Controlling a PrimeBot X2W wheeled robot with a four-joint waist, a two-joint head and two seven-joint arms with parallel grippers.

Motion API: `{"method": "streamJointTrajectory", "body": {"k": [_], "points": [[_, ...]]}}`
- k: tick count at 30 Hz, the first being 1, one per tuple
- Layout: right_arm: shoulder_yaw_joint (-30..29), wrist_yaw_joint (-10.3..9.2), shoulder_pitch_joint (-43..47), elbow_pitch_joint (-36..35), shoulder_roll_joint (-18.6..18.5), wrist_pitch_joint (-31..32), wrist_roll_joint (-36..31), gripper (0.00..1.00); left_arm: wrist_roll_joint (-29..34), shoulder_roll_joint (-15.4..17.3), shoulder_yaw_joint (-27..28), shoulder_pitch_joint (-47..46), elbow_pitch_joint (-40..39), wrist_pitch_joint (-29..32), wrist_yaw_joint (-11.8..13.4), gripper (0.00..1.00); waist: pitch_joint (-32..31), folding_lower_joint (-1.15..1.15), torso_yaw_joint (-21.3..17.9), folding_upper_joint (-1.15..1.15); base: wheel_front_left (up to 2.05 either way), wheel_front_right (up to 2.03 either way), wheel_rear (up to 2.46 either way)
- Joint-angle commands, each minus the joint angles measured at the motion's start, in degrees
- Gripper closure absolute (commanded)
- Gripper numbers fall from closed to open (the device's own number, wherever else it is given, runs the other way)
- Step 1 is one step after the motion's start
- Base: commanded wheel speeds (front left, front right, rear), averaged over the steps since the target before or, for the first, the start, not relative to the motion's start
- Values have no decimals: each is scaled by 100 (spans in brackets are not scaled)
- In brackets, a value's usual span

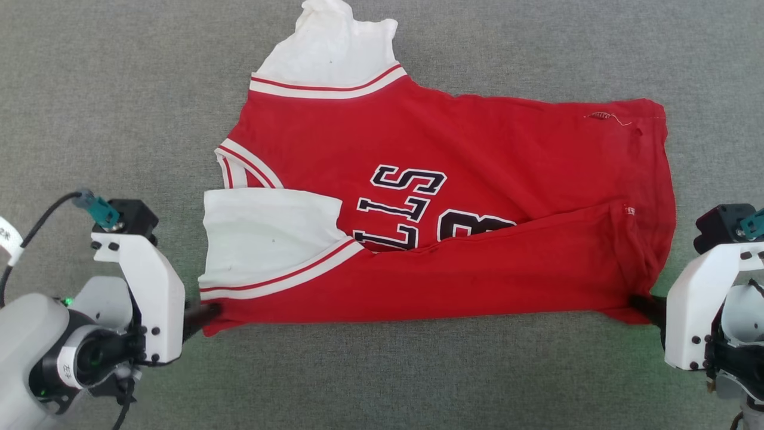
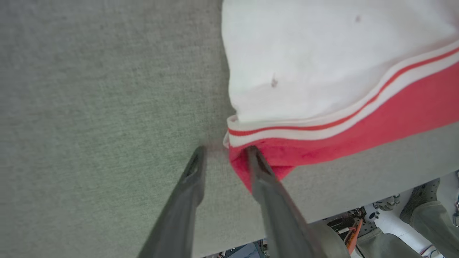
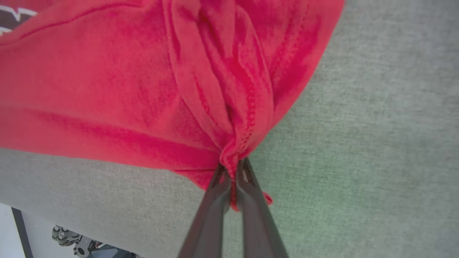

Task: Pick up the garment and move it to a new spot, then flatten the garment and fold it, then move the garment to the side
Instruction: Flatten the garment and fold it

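Garment (image 1: 453, 197) on bench (image 1: 119, 89), long axis left-right, collar end left; left gripper (image 2: 225, 152) jaws apart at near-left corner, right gripper (image 3: 231, 168) jaws clamped on near-right hem corner

Grey felt-like table cover (image 1: 119, 89) runs edge to edge in the head view; even weave, faint green tint at the lower right. Same cover in both wrist views. Left wrist view: table edge (image 2: 322, 216) cuts diagonally across the lower right. Below it are a white floor (image 2: 391, 224), a dark hardware cluster with an orange part (image 2: 353, 229), and olive-green cloth (image 2: 434, 218) at the far lower right that looks like a trouser leg, can't confirm. Right wrist view: the table edge crosses the lower left corner, with the white floor, a dark strip (image 3: 21, 233) and small dark metal parts (image 3: 68, 238) beyond it; too small to identify.
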Motion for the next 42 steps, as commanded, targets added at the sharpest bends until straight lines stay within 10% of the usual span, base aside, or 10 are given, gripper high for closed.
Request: {"method": "streamJointTrajectory", "body": {"k": [1,17,42], "points": [[7,-2,-60,25,34,-64,-56,0,19,-2,23,-90,2,-19,-19,0,-1,0,-3,0,0,0,0],[-237,-2,-297,-609,423,-1440,-216,0,263,590,421,-728,-432,129,47,0,84,0,-215,0,0,0,0],[1006,-2,-738,268,758,-6131,-257,0,1646,-849,292,-3989,3640,-501,-2126,0,685,0,-1931,0,0,0,0]]}}
